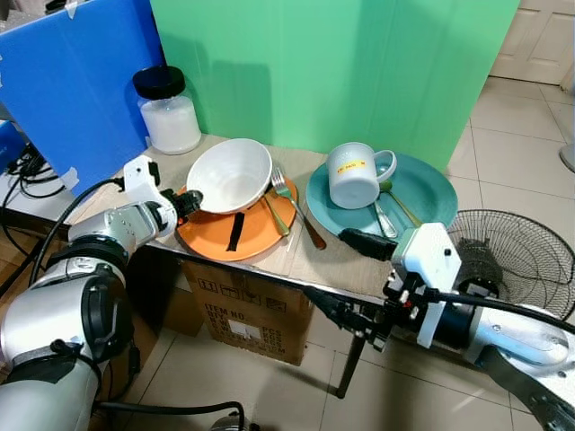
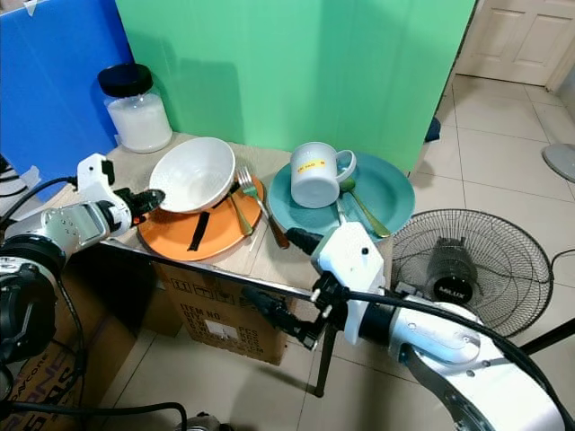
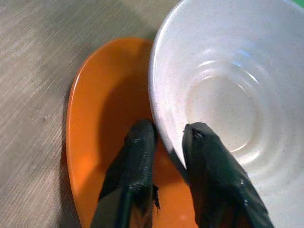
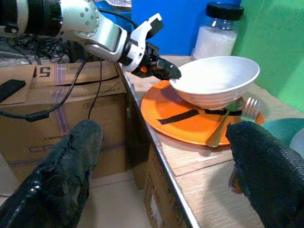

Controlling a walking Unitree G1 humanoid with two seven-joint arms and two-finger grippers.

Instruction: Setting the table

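Midway, seemingly: left claw point(image 1: 190, 203) pinching white bowl point(image 1: 229, 175) rim atop orange plate point(image 1: 235, 229); right claw point(image 1: 352, 283) spread, idle off bench point(image 1: 305, 256); mug point(image 1: 353, 174), cutlery unsorted.

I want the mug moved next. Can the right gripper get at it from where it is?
Probably yes: the open right gripper hangs off the table's front edge, with the white mug on the teal plate just beyond, nothing tall between.

- Two plates: one orange plate point(image 1: 216, 235) on the left, one teal plate point(image 1: 431, 189) on the right.
- One white bowl point(image 1: 229, 175).
- One white mug point(image 1: 352, 175).
- One fork point(image 1: 296, 208).
- Three spoons: one point(image 1: 275, 217) on the orange plate, two point(image 1: 397, 202) on the teal plate.
- One black-lidded jar point(image 1: 168, 111), far left.
- One floor fan point(image 1: 503, 251).
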